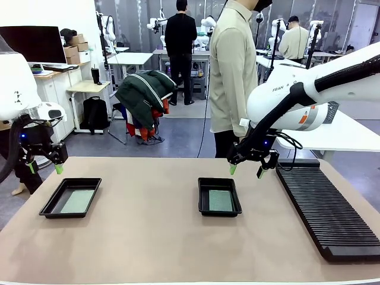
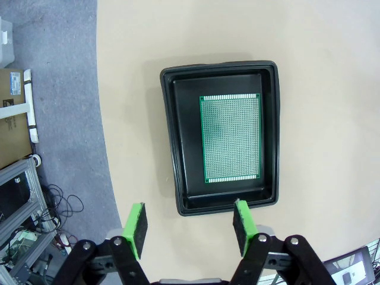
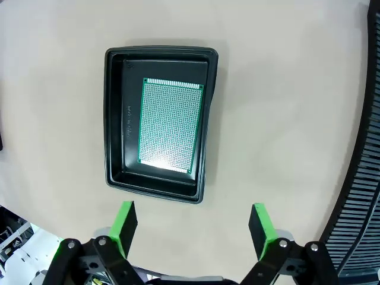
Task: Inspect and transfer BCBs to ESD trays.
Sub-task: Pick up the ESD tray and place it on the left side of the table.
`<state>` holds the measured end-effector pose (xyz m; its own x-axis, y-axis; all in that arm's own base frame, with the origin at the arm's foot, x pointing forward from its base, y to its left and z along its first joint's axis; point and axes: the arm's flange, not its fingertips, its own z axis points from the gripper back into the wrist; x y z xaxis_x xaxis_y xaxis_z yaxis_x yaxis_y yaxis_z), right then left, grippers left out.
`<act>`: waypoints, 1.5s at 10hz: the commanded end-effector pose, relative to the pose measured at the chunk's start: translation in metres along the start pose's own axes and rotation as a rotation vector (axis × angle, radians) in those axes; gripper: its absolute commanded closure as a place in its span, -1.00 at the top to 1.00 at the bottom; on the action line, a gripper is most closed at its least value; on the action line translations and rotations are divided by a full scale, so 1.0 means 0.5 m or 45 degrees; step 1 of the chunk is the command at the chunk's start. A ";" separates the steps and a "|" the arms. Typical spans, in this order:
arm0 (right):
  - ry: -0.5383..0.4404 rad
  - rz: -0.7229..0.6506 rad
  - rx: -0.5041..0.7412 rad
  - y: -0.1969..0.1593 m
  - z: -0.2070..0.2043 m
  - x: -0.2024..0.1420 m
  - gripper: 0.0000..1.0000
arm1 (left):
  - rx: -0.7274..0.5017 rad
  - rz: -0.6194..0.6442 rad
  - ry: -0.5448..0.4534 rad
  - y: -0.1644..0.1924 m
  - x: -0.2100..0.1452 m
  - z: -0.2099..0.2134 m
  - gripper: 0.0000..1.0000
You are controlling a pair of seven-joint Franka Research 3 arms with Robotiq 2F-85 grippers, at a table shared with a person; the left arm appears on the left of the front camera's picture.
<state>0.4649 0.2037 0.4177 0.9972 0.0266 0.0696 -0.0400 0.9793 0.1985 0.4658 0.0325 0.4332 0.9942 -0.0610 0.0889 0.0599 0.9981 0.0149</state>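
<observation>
Both tools are seen raised above the table [image 1: 148,237] with nothing between their green pads. On the right tool [image 1: 245,170] the fingers [image 3: 126,224] are spread wide; on the left tool [image 1: 44,168] the fingers [image 2: 136,228] are parted somewhat less, also around empty air.

Largest of the things near the right tool is the long black slotted rack [image 1: 329,208], which is laid along the table's edge just to that tool's outer side and is seen in its wrist view as a ribbed band at the picture's right edge.

Next in size are the two ESD trays. One tray [image 1: 219,196] is set below and a little inward of the right tool, flat on the table; in the right wrist view this tray [image 3: 159,122] is seen ahead of the fingertips, nearer the left finger. The other tray [image 1: 70,197] is placed below the left tool, slightly inward of it; in the left wrist view its near rim [image 2: 222,139] is met by the tip of the right-hand finger in the picture, though whether they touch cannot be told.

Smallest are the BCBs. One green board [image 3: 170,126] is laid flat on the floor of the tray under the right tool, and another board [image 2: 231,138] is laid flat in the tray under the left tool, toward that tray's right wall.
</observation>
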 end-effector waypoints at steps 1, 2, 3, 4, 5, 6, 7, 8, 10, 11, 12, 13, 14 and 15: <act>-0.009 0.003 0.001 0.002 -0.006 -0.002 1.00 | -0.003 -0.006 -0.004 0.003 -0.002 -0.002 0.56; -0.009 0.003 0.001 0.002 -0.006 -0.002 1.00 | -0.003 -0.006 -0.004 0.003 -0.002 -0.002 0.56; -0.009 0.003 0.001 0.002 -0.006 -0.002 1.00 | -0.003 -0.006 -0.004 0.003 -0.002 -0.002 0.56; -0.009 0.003 0.001 0.002 -0.006 -0.002 1.00 | 0.000 0.000 0.000 0.000 0.000 0.000 0.56; -0.009 0.003 0.001 0.002 -0.006 -0.002 1.00 | -0.064 -0.009 -0.002 -0.028 -0.005 0.004 0.56; -0.009 0.003 0.001 0.002 -0.006 -0.002 1.00 | -0.117 -0.010 -0.038 -0.060 -0.015 0.014 0.56; -0.009 0.003 0.001 0.002 -0.006 -0.002 1.00 | -0.142 -0.016 -0.077 -0.091 -0.024 0.024 0.56; -0.009 0.003 0.001 0.002 -0.006 -0.002 1.00 | -0.172 -0.025 -0.094 -0.130 -0.030 0.037 0.56; -0.009 0.003 0.001 0.002 -0.006 -0.002 1.00 | -0.227 -0.025 -0.119 -0.221 -0.034 0.048 0.56; -0.009 0.003 0.001 0.002 -0.006 -0.002 1.00 | -0.247 -0.039 -0.133 -0.276 -0.037 0.049 0.56; -0.009 0.003 0.001 0.002 -0.006 -0.002 1.00 | -0.267 -0.035 -0.132 -0.337 -0.040 0.044 0.56; -0.009 0.003 0.001 0.002 -0.006 -0.002 1.00 | -0.258 -0.008 -0.127 -0.389 -0.043 0.036 0.56; -0.009 0.003 0.001 0.002 -0.006 -0.002 1.00 | -0.236 0.022 -0.142 -0.441 -0.047 0.028 0.56; -0.009 0.003 0.001 0.002 -0.006 -0.002 1.00 | -0.227 0.045 -0.153 -0.492 -0.049 0.016 0.56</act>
<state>0.4646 0.2042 0.4171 0.9973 0.0277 0.0686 -0.0409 0.9793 0.1983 0.4215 -0.1992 0.4454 0.9802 -0.0559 0.1901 0.0890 0.9814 -0.1704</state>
